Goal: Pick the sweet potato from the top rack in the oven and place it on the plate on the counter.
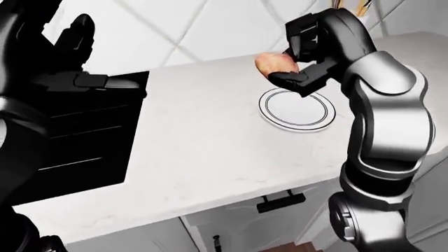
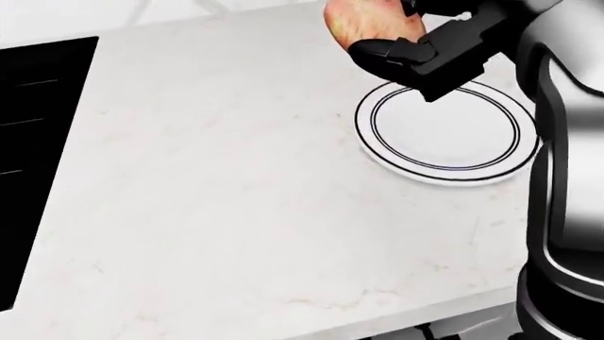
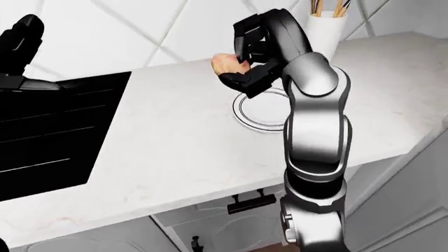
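Observation:
The orange-brown sweet potato (image 1: 274,63) hangs in the air, with my right hand (image 1: 298,65) shut on it. It sits above the upper left rim of the white plate with two dark rings (image 1: 297,108), which lies on the white counter (image 1: 203,142). The head view shows the same plate (image 2: 444,131) below and to the right of the potato (image 2: 363,20). My left hand (image 1: 77,73) is raised at the left of the left-eye view, fingers spread and holding nothing.
A black cooktop (image 1: 77,142) is set into the counter at the left. A white holder with utensils (image 3: 325,29) stands on the counter behind my right arm. Cabinet drawers with black handles (image 1: 280,202) lie under the counter edge.

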Robot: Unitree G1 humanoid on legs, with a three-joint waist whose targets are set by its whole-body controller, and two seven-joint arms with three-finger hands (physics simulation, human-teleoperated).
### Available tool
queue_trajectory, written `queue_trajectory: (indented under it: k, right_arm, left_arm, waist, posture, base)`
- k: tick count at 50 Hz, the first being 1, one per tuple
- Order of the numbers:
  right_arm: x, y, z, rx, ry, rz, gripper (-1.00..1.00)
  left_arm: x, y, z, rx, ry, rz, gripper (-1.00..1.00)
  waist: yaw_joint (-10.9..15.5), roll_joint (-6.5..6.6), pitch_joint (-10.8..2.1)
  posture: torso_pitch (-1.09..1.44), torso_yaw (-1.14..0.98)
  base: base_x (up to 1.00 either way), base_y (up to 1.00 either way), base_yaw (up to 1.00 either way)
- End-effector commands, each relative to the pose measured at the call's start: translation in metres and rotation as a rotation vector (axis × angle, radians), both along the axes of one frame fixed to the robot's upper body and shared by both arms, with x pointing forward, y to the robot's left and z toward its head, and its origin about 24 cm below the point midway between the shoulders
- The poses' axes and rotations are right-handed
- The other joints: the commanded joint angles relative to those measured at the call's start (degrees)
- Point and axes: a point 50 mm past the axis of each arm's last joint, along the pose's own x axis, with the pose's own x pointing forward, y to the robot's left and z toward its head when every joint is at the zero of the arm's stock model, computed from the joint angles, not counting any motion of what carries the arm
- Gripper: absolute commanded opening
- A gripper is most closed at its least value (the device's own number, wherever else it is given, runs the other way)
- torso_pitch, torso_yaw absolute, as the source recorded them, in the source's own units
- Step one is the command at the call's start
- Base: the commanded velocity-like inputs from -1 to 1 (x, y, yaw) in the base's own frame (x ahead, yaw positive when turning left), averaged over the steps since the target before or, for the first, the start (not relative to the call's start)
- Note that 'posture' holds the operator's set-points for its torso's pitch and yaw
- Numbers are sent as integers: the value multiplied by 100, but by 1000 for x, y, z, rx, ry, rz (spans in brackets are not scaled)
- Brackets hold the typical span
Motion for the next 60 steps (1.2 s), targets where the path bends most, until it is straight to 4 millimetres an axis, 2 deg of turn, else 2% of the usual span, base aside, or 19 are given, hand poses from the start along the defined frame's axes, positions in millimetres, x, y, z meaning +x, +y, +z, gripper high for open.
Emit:
queue_trajectory:
  k: [1,11,25,39,45,60]
  right_arm:
    - [-6,0,17,-7,-76,-5,-100]
    - [4,3,5,-59,-31,-57,-100]
    - [17,-12,-17,-147,45,-205,-100]
    - [31,-24,-32,-135,98,-244,-100]
    - [45,-31,-43,-143,121,-270,-100]
    - [62,-42,-56,-172,156,-322,-100]
  left_arm:
    - [-5,3,12,-5,-64,17,100]
    - [-5,4,11,-4,-64,21,100]
    - [-5,5,10,-6,-62,21,100]
    - [-5,6,9,-7,-60,23,100]
    - [-3,6,7,-7,-57,24,100]
    - [-3,6,7,-7,-58,22,100]
  waist:
    - [2,22,-147]
    - [-77,120,-247]
    - [-142,144,-215]
    - [-159,169,-181]
    - [-144,171,-195]
    - [-97,148,-248]
  posture:
    - [-14,0]
    - [-14,0]
    - [-14,0]
    - [-14,0]
    - [-14,0]
    - [-14,0]
  base:
    - [0,0,0]
    - [0,0,0]
    - [0,0,0]
    - [0,0,0]
    - [0,0,0]
    - [0,0,0]
